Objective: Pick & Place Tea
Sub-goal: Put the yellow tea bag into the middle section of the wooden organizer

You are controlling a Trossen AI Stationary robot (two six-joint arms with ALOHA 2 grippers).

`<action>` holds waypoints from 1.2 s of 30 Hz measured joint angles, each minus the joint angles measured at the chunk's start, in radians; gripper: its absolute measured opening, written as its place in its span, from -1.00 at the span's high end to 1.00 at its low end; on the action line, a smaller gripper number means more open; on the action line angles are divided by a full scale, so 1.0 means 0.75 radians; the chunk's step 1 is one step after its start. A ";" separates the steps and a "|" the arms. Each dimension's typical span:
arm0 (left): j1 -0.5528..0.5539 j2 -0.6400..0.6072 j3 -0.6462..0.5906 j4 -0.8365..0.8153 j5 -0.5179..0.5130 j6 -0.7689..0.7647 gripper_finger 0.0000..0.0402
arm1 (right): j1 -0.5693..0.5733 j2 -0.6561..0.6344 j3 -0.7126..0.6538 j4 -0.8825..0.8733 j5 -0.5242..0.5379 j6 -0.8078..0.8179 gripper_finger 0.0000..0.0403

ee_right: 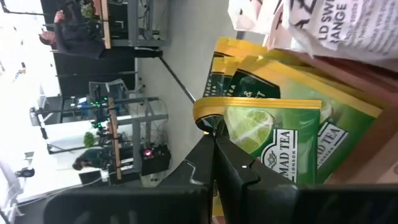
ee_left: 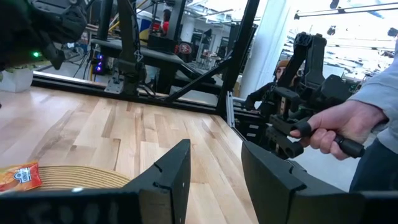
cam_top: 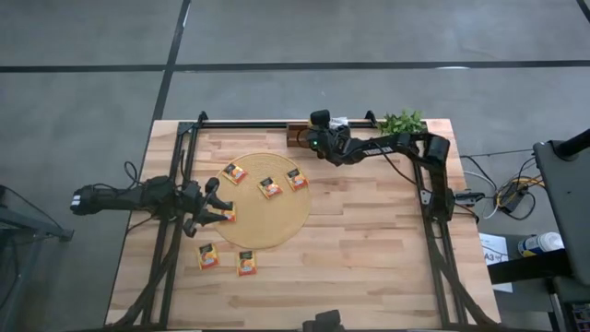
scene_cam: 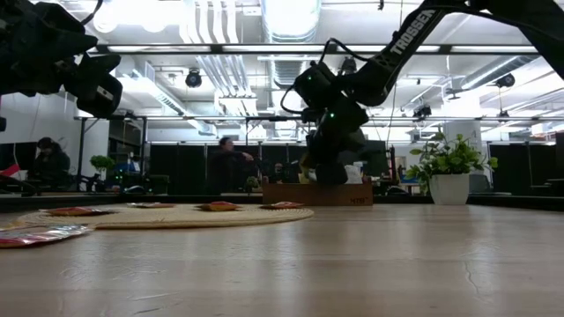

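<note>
Orange square tea sachets (cam_top: 270, 188): six out, four on round tan woven mat (cam_top: 297, 219), two on table | right gripper (ee_right: 214, 140) pinched shut at green-yellow sachet (ee_right: 273, 140) in brown wooden tray (cam_top: 297, 136) | left gripper (ee_left: 214, 165) spread, empty, over mat edge | more left.

Left pincer (cam_top: 221, 205) parted; right pincer (cam_top: 318, 140) closed, arm extended.
</note>
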 joint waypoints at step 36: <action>0.000 0.002 0.000 0.000 0.000 0.000 0.31 | -0.017 0.037 0.007 0.129 0.061 -0.158 0.27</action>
